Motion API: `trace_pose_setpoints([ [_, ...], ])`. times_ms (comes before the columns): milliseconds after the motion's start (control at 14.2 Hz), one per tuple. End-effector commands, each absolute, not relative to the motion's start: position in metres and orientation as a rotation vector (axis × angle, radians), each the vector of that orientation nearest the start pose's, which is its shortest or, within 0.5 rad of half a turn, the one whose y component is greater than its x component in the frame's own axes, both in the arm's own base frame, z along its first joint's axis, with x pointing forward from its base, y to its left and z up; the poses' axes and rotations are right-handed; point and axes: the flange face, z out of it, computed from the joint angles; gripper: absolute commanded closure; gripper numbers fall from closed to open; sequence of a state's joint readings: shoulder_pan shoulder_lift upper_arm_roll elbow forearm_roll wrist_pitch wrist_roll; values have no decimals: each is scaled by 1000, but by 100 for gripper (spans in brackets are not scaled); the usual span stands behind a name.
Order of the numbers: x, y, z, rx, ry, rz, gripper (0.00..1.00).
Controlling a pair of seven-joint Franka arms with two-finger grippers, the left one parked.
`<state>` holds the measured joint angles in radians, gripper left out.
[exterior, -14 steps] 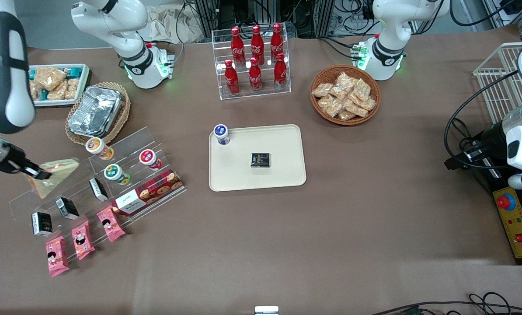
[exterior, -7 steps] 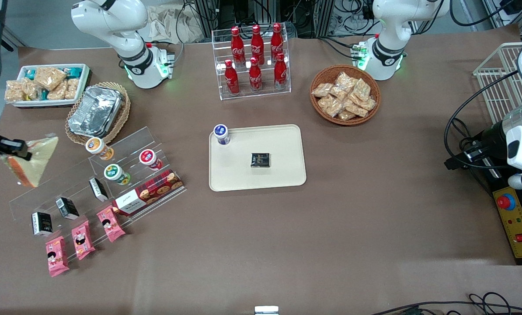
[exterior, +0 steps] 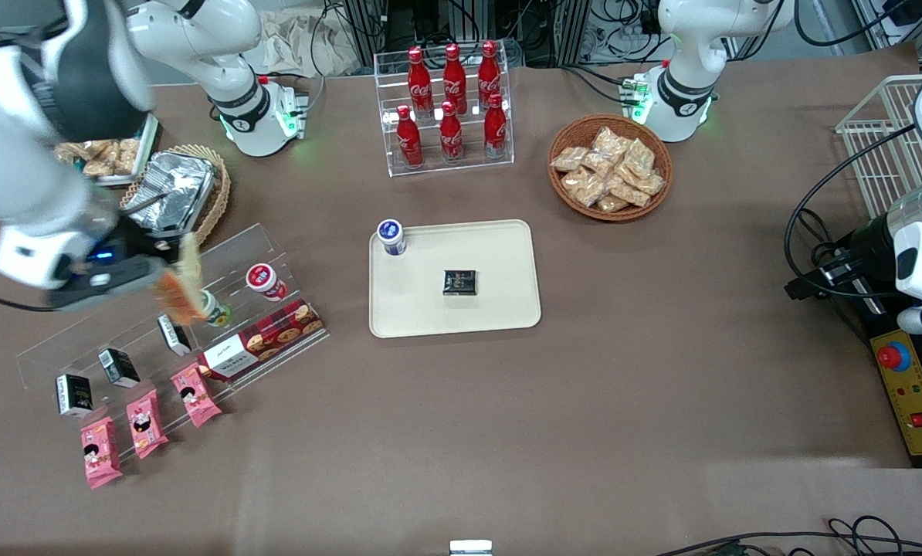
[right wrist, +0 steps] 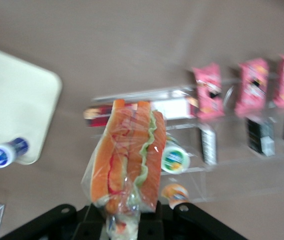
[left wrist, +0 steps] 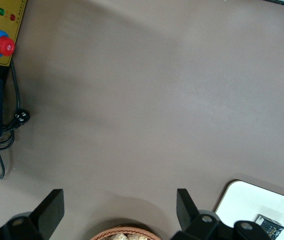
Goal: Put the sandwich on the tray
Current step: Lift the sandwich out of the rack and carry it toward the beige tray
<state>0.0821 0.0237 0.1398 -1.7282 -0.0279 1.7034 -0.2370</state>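
My right gripper [exterior: 166,270] is shut on the sandwich [exterior: 179,287], a plastic-wrapped wedge with orange and green filling. It holds the sandwich in the air above the clear acrylic shelf [exterior: 233,255], at the working arm's end of the table. In the right wrist view the sandwich [right wrist: 129,155] sticks out from between the gripper's [right wrist: 128,221] black fingers, filling side toward the camera. The cream-beige tray [exterior: 499,305] lies flat at the table's middle and shows in the right wrist view [right wrist: 17,100] and the left wrist view [left wrist: 249,200]. It carries a blue-lidded cup [exterior: 391,236] and a small black packet [exterior: 459,282].
The stepped shelf holds cups [exterior: 265,280], black boxes [exterior: 118,367], a red cookie box [exterior: 264,338] and pink packets [exterior: 143,421]. A wicker basket of foil containers [exterior: 174,193], a rack of cola bottles [exterior: 449,108] and a basket of snack packets [exterior: 609,168] stand farther from the front camera.
The arm has swung in from the table's edge toward the tray, carrying the sandwich over the acrylic shelf. The sandwich has turned edge-on to the front camera.
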Motion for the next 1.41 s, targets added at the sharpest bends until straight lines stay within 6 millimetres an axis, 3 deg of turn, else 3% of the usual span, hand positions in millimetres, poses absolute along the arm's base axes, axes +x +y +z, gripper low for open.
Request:
trace_pose_setpoints([
  [0,541,189,544,-3011,-967,88,100],
  [211,533,261,514,-2902,-1169,74,100],
  [563,533,347,444,-2680,-1437,2,100],
  [775,536,385,390,-2478,-1761,-87,100],
  [1197,509,452,294,-2276,-2070,-140,100],
  [1338,506,462,265,-2227,-2143,-177,100],
])
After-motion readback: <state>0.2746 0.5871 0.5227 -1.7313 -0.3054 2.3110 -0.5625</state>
